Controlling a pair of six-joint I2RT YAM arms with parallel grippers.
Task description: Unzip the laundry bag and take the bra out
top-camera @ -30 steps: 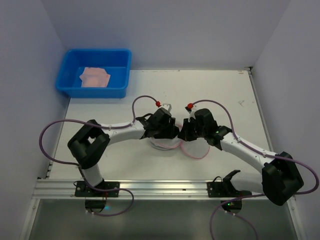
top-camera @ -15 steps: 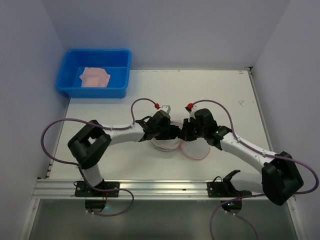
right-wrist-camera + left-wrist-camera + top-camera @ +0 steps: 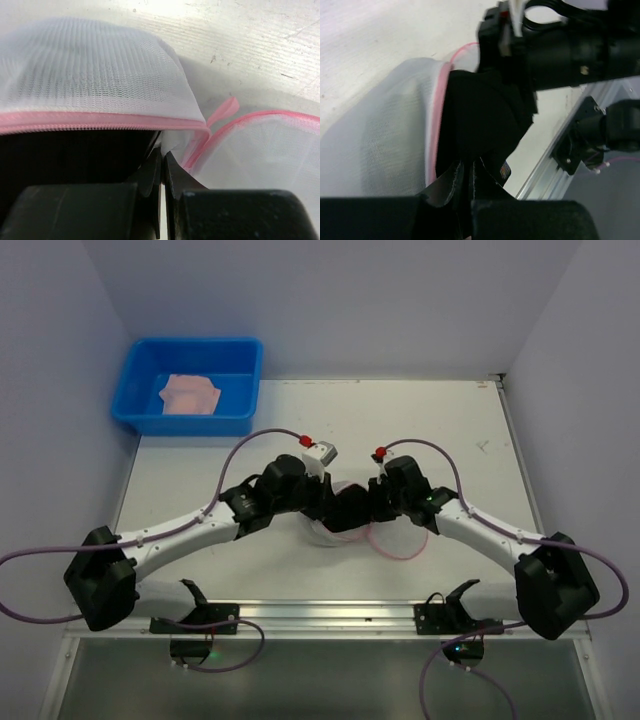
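Observation:
The laundry bag [image 3: 398,540], white mesh with a pink zipper rim, lies at the table's middle between both arms. Its mouth gapes, and the black bra [image 3: 352,510] shows in it. My left gripper [image 3: 338,512] is shut on the bra's black fabric. In the left wrist view the bra [image 3: 475,115] bulges out past the pink rim of the bag [image 3: 385,140], pinched in my left gripper [image 3: 468,172]. My right gripper [image 3: 163,156] is shut on the bag's white mesh just under the zipper [image 3: 100,122]. The dark bra [image 3: 75,155] lies below that rim.
A blue tub [image 3: 185,422] stands at the back left with a pink cloth [image 3: 190,395] inside. The metal rail [image 3: 320,615] runs along the near edge. Purple cables loop off both arms. The right arm [image 3: 570,40] crosses close above the left wrist view.
My left gripper went from open to shut on the black bra. The left arm's elbow dropped low to the left. Black fabric now shows between the grippers. The right gripper kept its hold.

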